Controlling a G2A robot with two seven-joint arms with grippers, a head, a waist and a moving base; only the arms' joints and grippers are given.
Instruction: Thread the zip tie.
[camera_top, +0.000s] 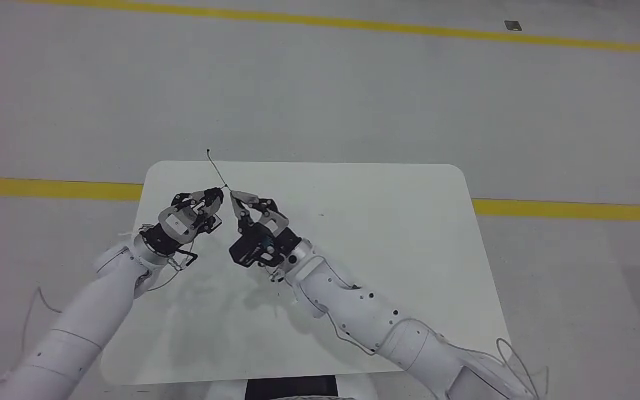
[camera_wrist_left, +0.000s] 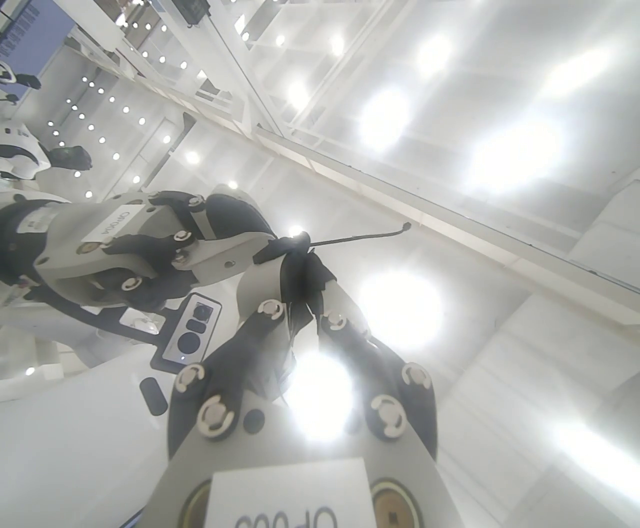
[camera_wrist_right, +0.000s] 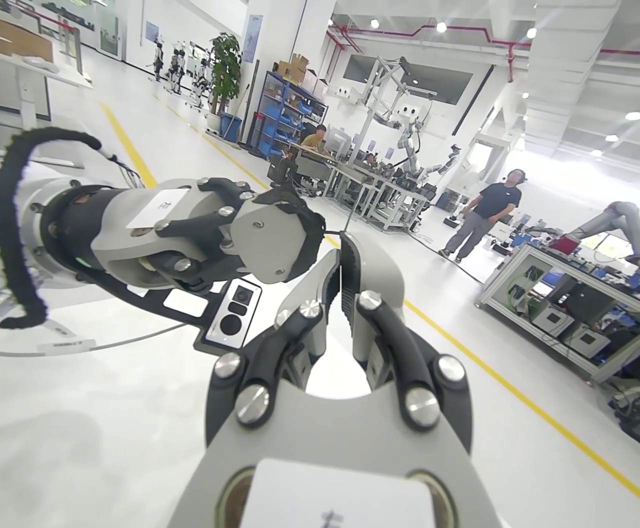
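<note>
Closest in the right wrist view, the right gripper (camera_wrist_right: 343, 246) has its fingers pressed together on the zip tie (camera_wrist_left: 360, 239), a thin black strand that runs up the narrow slit between the pads and leaves at the fingertips. From there a short piece of strand crosses to the tip of the left gripper (camera_wrist_left: 302, 255), which is also closed, its dark fingertips pinched on the tie at that same spot. The two grippers meet almost tip to tip, the left one coming in from the robot's left and the right one from its right. Beyond their meeting point the free length of the tie sticks out away from the robot, ending in a small bent tip. All this is held in the air above the far left part of the white table (camera_top: 400, 220). A yellow floor line (camera_top: 560, 208) runs behind the table.
</note>
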